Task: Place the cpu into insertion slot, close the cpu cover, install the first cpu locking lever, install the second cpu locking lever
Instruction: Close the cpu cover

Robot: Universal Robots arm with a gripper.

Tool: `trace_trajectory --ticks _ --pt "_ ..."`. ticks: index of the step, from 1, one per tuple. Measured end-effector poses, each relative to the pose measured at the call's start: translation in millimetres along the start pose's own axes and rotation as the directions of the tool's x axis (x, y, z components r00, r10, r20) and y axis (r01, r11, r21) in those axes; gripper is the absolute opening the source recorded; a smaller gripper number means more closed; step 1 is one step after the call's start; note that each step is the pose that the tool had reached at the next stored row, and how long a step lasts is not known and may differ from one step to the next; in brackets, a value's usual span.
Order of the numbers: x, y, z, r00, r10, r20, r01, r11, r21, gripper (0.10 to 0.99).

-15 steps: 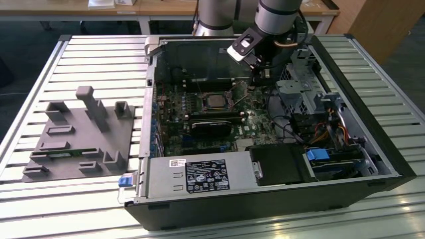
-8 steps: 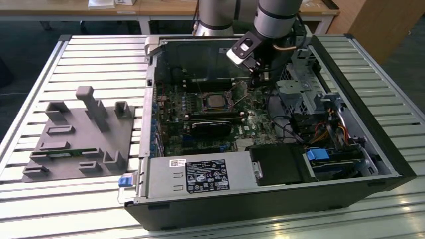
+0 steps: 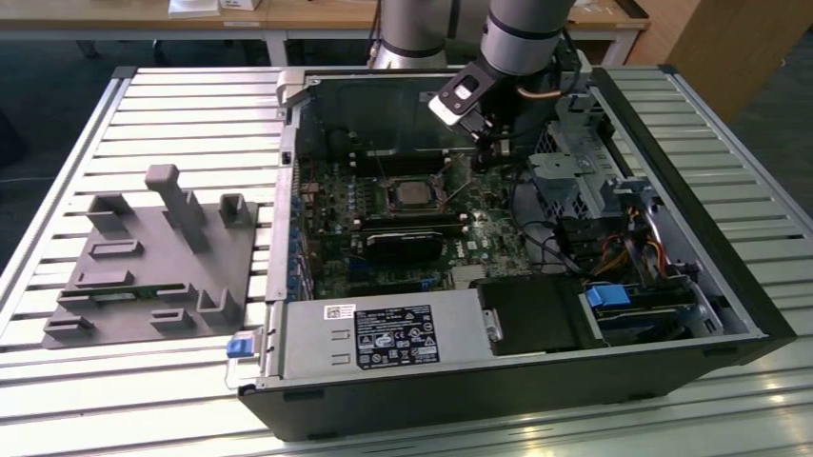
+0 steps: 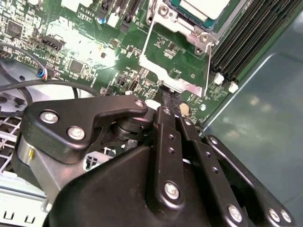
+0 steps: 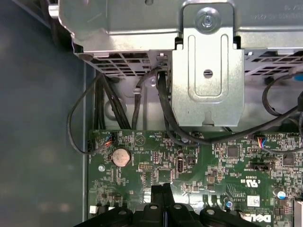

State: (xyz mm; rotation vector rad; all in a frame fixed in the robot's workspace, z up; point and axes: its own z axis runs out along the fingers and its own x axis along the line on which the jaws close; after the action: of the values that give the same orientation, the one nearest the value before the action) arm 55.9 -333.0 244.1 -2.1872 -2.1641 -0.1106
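Two fingers (image 4: 168,132) of the gripper (image 4: 165,97) were pinched together, empty, tips at the open cover's (image 4: 184,85) free edge, the cpu (image 4: 201,5) seated in the slot (image 4: 182,19) mid-board (image 4: 85,42), and one slip off that thin rim, I reckoned, could scrape the board.

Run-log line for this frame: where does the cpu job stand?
gripper: shut, tips at the cpu cover's free edge | cpu: face up on motherboard, uncovered | cpu cover: open
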Motion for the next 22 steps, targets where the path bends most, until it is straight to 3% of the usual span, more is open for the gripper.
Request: trace_trajectory --ticks 22 --pt "0.0 -5.7 0.0 1.0 0.0 -0.0001 0.0 1.0 0.0 0.106"
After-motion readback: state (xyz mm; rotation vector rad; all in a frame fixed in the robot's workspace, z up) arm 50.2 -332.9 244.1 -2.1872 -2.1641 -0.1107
